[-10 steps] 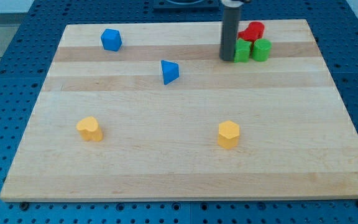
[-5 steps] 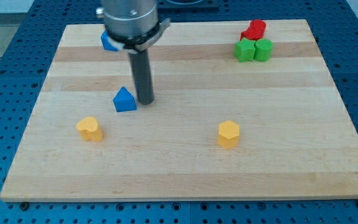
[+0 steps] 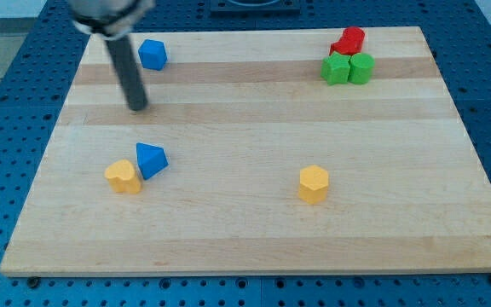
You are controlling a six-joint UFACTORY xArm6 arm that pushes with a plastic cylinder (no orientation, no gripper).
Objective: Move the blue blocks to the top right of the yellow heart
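Camera view: pale wooden board (image 3: 254,213), plank grain running left-right, sits on a blue perforated table (image 3: 7,128). All blocks matte, plastic-looking.

The blue triangular block (image 3: 150,159) touches the yellow heart (image 3: 123,176) at approx the heart's 1-2 o'clock. The blue faceted block (image 3: 153,55), shape not fully clear, sits near the board's top-left edge, well apart from the heart. A yellow hexagonal block (image 3: 313,183) sits at the heart's 3 o'clock, well apart. At the top right, two green blocks (image 3: 347,68) sit side by side, touching, w/ two red blocks (image 3: 347,41) right behind them.

My rod is dark, smooth, upright. My tip (image 3: 137,107) is on the board, at approx 7 o'clock from the faceted blue block and 12 o'clock from the triangular one, touching neither. It's a bare rod, so it holds nothing.

No writing or labels legible.
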